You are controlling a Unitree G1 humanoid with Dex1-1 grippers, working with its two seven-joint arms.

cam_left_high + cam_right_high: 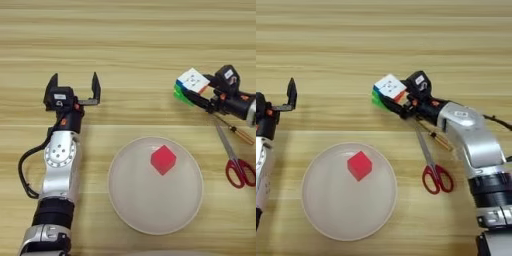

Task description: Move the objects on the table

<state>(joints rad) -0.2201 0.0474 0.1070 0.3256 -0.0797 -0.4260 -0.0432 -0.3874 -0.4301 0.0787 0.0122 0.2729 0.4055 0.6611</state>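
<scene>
Light wood grain with horizontal plank lines makes up the table (pixel 130 45), which fills both views; at the left the left gripper (pixel 73 89) rests over bare wood with its two black fingers spread wide apart and nothing between them, its silver arm running down toward the bottom edge with a black cable looping beside it; to its right, near the front of the table, lies the large round cream plate (pixel 135 210), well apart from that gripper; the small red cube (pixel 163 160) sits on the plate, a little above and right of its centre, tilted so one corner points down; further right and farther back, the multicoloured puzzle cube (pixel 387 90) shows a white top face with small dark marks and a green side; the right gripper (pixel 393 102) has its black fingers clamped on the cube from the right side, the silver forearm slanting away to the lower right; just below that gripper lie the red-handled scissors (pixel 432 165), blades closed and pointing up-left, handles toward the front; the thin orange-handled screwdriver (pixel 439 140) lies just beside the blades on their right, partly under the arm; whether it touches the scissors I cannot tell.
</scene>
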